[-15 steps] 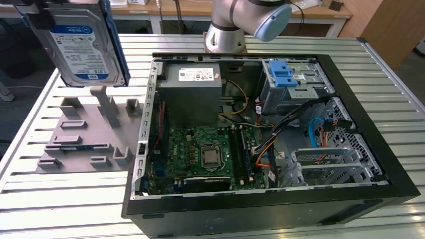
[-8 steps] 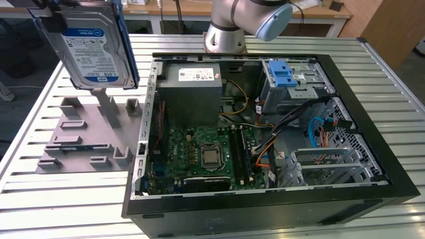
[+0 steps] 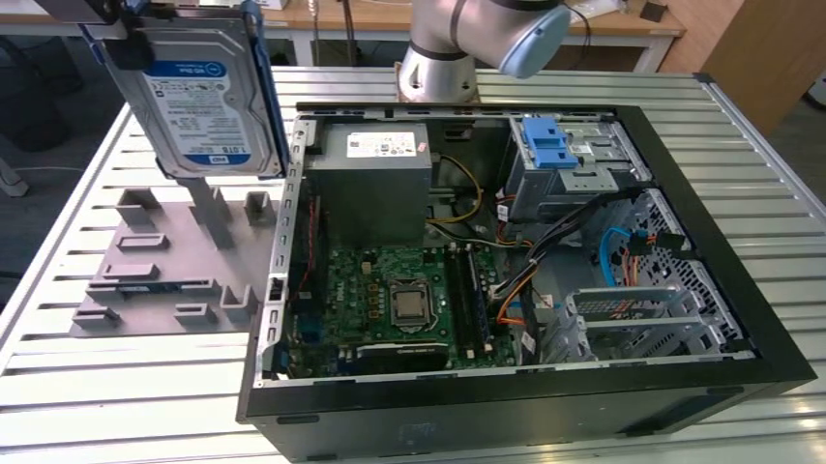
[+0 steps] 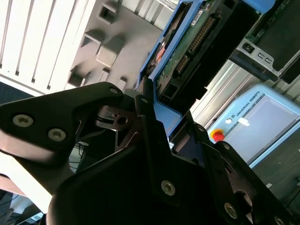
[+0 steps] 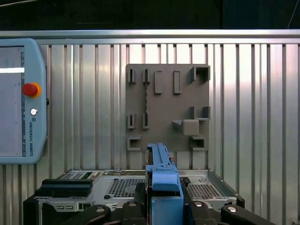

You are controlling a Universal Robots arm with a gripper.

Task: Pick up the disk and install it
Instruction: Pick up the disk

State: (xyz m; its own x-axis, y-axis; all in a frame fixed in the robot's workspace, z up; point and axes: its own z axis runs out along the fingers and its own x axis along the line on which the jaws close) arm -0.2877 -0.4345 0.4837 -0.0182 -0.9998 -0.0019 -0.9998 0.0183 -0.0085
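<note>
The disk (image 3: 200, 97), a silver drive with a white-and-blue label in a blue bracket, hangs upright in the air above the grey fixture plate (image 3: 168, 261), at the exterior view's left of the open computer case (image 3: 516, 242). My gripper (image 3: 110, 19) is shut on its upper end. In the second wrist view the black fingers (image 4: 145, 117) clamp the blue bracket, and the disk's green circuit board (image 4: 187, 51) faces the camera. The bracket's blue edge (image 5: 161, 187) stands between the fingers in the first wrist view, over the case.
Inside the case, a drive bay with a blue ridged latch (image 3: 548, 145) sits at the far right, beside a grey power supply box (image 3: 374, 184) and the motherboard (image 3: 400, 300). The arm's base (image 3: 439, 68) stands behind the case. A teach pendant (image 5: 21, 98) lies on the slatted table.
</note>
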